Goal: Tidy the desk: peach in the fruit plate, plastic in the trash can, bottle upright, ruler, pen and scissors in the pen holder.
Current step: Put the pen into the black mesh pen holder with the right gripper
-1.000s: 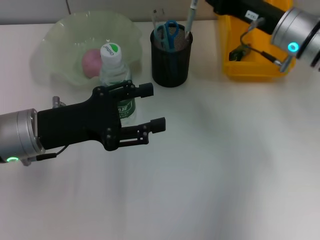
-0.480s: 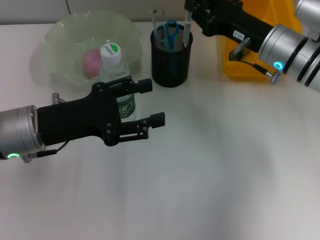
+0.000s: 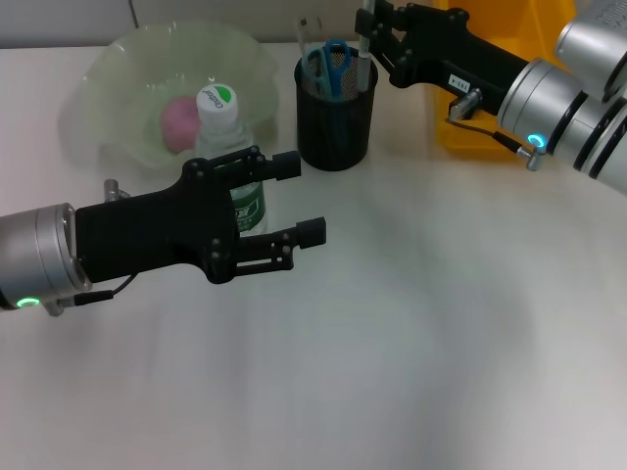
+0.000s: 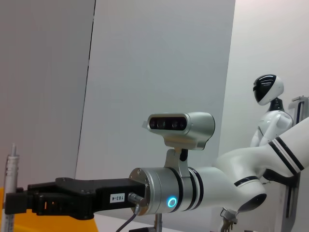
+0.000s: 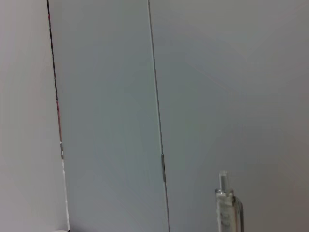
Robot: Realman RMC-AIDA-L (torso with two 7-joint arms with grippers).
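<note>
From my station I take the black mesh pen holder (image 3: 335, 113) as my landmark. Far to its left sits the pale green fruit plate (image 3: 108, 78), with the pink peach (image 3: 178, 122) lying in its bowl. The bottle (image 3: 232, 162) stands upright between the plate and the holder, at the plate's near rim, its white cap with a green mark on top.

My left gripper (image 3: 299, 201) hovers left of the holder and nearer to me, just in front of the bottle. Its two black fingers are spread apart with nothing between them, one finger (image 3: 279, 164) crossing in front of the bottle's label.

In the holder I see the blue-handled scissors (image 3: 333, 64) and a clear ruler (image 3: 309, 34) standing at the far left edge.

My right gripper (image 3: 370, 34) is directly above the holder's right rim, clamped on the pen (image 3: 364, 61), which points down into the holder; I cannot tell whether its tip touches the bottom. The left wrist view shows the same black gripper with the grey pen upright at its tip (image 4: 10, 188).

To the right of the holder, behind the right arm, is the yellow trash can (image 3: 490, 127). I cannot see what lies inside it.
</note>
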